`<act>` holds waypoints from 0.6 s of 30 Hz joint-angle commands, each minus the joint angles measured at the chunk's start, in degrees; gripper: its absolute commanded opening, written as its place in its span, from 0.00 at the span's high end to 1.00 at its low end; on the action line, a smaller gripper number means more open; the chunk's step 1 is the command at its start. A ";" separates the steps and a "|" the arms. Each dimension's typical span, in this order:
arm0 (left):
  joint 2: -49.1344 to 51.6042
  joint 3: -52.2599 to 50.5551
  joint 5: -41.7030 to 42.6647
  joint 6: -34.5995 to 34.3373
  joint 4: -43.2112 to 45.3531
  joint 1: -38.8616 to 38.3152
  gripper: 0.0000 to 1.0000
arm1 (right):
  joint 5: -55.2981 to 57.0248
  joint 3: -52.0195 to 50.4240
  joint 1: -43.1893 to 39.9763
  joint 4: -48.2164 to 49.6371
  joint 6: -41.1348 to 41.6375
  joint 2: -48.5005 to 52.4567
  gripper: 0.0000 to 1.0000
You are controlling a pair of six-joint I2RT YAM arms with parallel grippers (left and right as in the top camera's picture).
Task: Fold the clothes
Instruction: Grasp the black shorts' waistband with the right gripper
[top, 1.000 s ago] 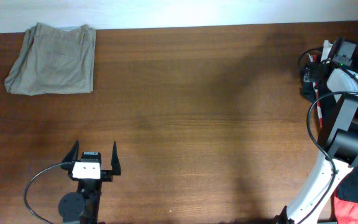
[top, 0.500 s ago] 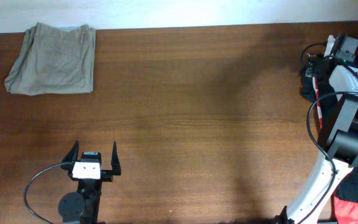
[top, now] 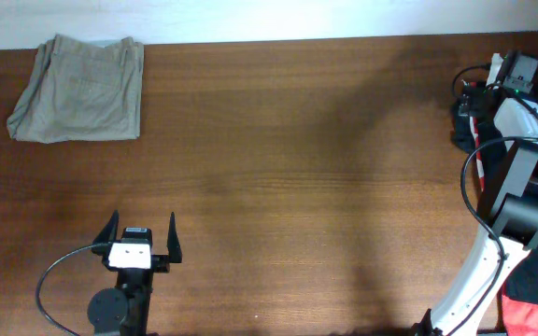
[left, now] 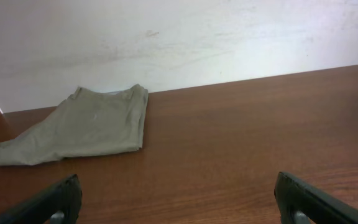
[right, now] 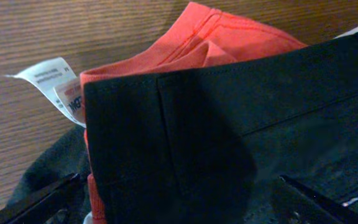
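A: Status?
B: Judged one done: khaki trousers (left: 79,124) are seen folded, well ahead of the left gripper (left: 178,180), whose fingers are spread with nothing held.
A: Remaining?
B: Black shorts (right: 241,124) are bunched between the spread fingers of the right gripper (right: 179,180), not pinched. The red T-shirt (right: 216,37) is crumpled just beyond.

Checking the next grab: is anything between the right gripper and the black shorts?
Nothing visible is. In the right wrist view the black shorts lie directly ahead of the open right gripper, and the red shirt peeks out past them.
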 commanded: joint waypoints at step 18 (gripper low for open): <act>-0.37 -0.22 -0.22 -0.50 -0.15 0.17 0.01 | 0.22 1.22 -2.19 0.22 0.31 1.25 0.08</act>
